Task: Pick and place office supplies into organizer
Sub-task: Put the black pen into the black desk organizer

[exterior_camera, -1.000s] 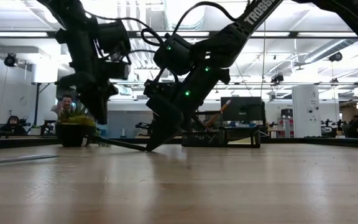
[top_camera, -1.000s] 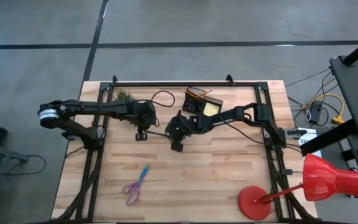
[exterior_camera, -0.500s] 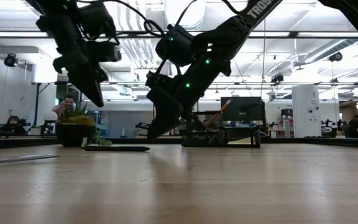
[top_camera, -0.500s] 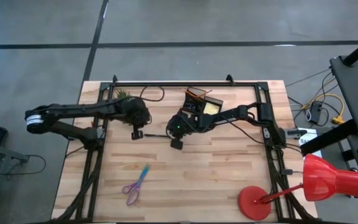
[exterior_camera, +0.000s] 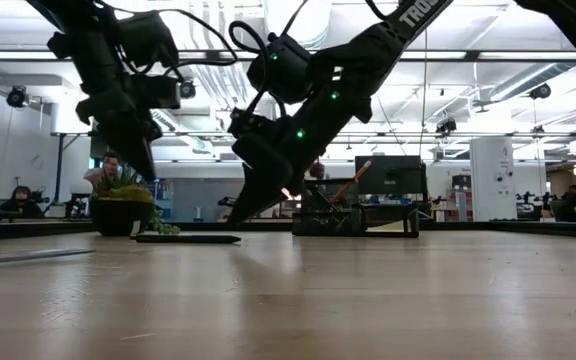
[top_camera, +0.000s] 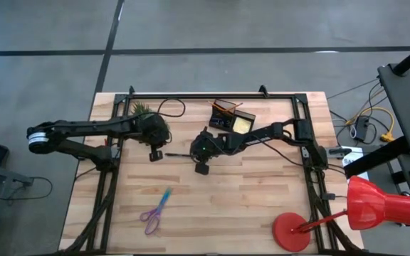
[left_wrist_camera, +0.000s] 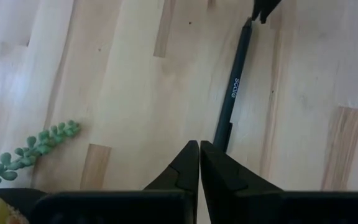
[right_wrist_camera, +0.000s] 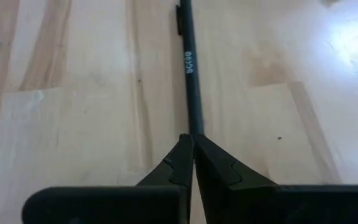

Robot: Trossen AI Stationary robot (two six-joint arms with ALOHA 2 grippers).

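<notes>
Even, bright overhead light fills the top-down view, leaving only faint shadows on the wooden table (top_camera: 212, 192). At table height, ceiling lights (exterior_camera: 298, 70) glare at twelve o'clock, turning both arms into dark silhouettes; the near tabletop is blurred. In the right wrist view a white glare patch (right_wrist_camera: 353, 37) sits at two o'clock.

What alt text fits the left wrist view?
A black pen lies flat on the wooden table, just beyond the left gripper, whose fingers are shut and empty. A green plant sprig trails along one edge.
</notes>
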